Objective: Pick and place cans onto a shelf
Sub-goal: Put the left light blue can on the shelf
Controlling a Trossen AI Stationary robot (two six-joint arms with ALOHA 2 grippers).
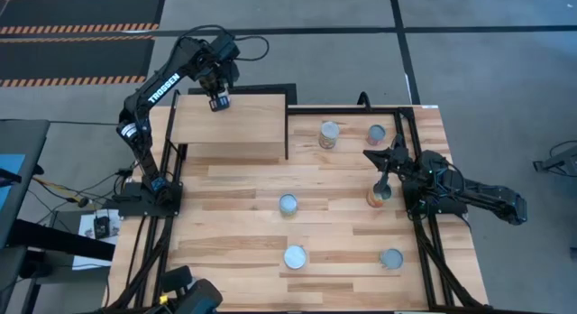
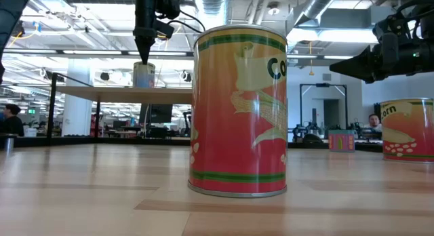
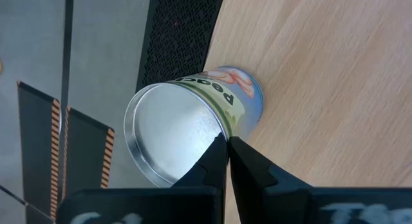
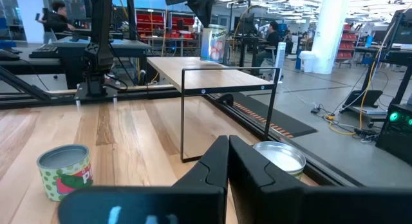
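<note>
A can with a bluish peach label (image 3: 241, 95) stands upright on the pale wood shelf (image 1: 243, 129), close to its far edge; it also shows in the low view (image 2: 144, 74). My left gripper (image 3: 226, 141) is shut and points down at this can's silver top (image 3: 167, 137); it also shows in the high view (image 1: 217, 104). My right gripper (image 4: 227, 147) is shut and empty, held level in the air at the table's right, pointing toward the shelf (image 1: 368, 152). Several other cans stand on the tabletop. My left gripper's shut fingertips (image 3: 219, 147) stand at the rim of the can's top (image 3: 209, 124), coming from above and pointing down. I cannot tell whether they touch the rim or hover just over it. The can stands upright on the shelf.
Two cans stand at the far right, one green-labelled (image 1: 329, 133) and one silver-topped (image 1: 376, 133). An orange can (image 1: 379, 197) stands under my right arm. Three more stand nearer: (image 1: 288, 204), (image 1: 295, 257), (image 1: 391, 258). A black metal frame (image 4: 183, 114) edges the shelf.
</note>
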